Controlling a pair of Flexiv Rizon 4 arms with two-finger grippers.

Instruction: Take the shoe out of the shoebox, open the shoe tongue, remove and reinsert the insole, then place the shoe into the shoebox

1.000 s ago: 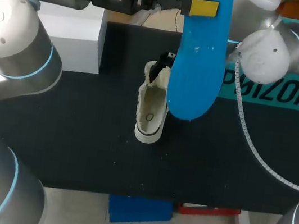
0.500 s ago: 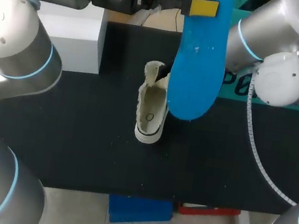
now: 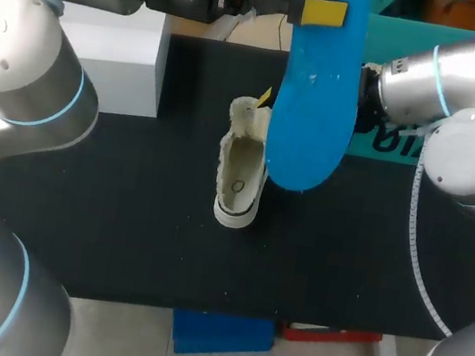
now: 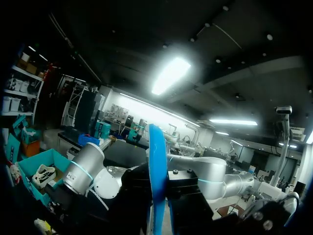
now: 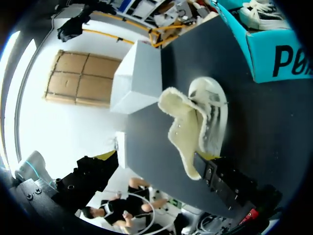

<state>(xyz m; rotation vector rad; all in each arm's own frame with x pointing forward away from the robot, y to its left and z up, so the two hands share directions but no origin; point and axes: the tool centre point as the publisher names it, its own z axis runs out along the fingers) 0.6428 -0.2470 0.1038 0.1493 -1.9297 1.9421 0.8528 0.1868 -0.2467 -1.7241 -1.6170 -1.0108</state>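
Note:
A long blue insole (image 3: 313,109) hangs high above the table, and my left gripper (image 3: 318,12) is shut on its upper end. In the left wrist view the insole (image 4: 157,166) stands edge-on between the dark fingers. The cream fleece-lined shoe (image 3: 239,178) lies on the black table (image 3: 123,214) with its tongue folded open. Just behind the shoe, my right gripper (image 3: 265,97) is open, one yellow tip showing past the insole. In the right wrist view the shoe (image 5: 203,115) lies just ahead of that gripper (image 5: 210,164). The teal shoebox (image 5: 279,54) stands at the table's back right.
A white box (image 3: 116,59) stands at the table's back left, also seen as the white box (image 5: 137,78) beyond the shoe. The teal shoebox (image 3: 399,41) at the back right holds another shoe (image 5: 264,14). My right arm's white cable (image 3: 414,260) hangs over the table's right side.
My right arm has raised its gripper a little and turned it. The left gripper and the insole have stayed still.

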